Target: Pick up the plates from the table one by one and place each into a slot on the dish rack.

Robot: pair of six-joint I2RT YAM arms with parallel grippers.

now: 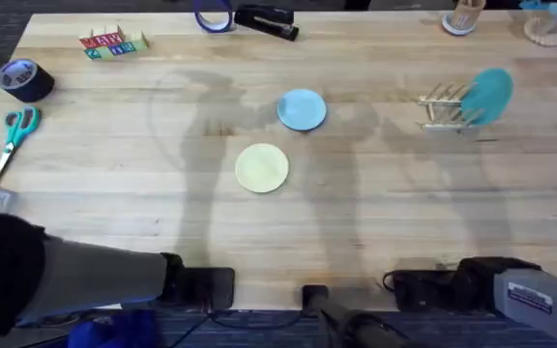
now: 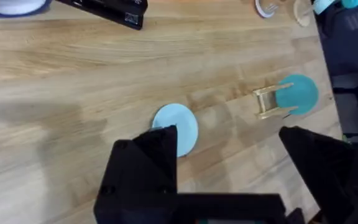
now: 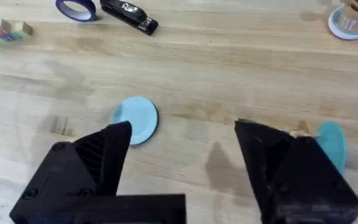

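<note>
A light blue plate (image 1: 302,109) lies flat near the middle of the table (image 1: 162,193). A pale yellow-cream plate (image 1: 262,168) lies just in front of it, to its left. At the right, the small wooden dish rack (image 1: 441,106) holds a teal plate (image 1: 489,95) upright in a slot. Both arms are raised at the near edge, well back from the plates. My left gripper (image 2: 225,143) is open and holds nothing, with the light blue plate (image 2: 178,126) beyond one finger. My right gripper (image 3: 182,134) is also open and holds nothing, facing the light blue plate (image 3: 135,119) and the rack (image 3: 300,132).
A dark tape roll (image 1: 24,79) and teal-handled scissors (image 1: 15,130) lie at the far left. Coloured blocks (image 1: 112,43), a purple tape ring (image 1: 214,17) and a black stapler (image 1: 267,21) line the back edge. A cup (image 1: 462,17) and a pegged round stand (image 1: 546,24) sit back right.
</note>
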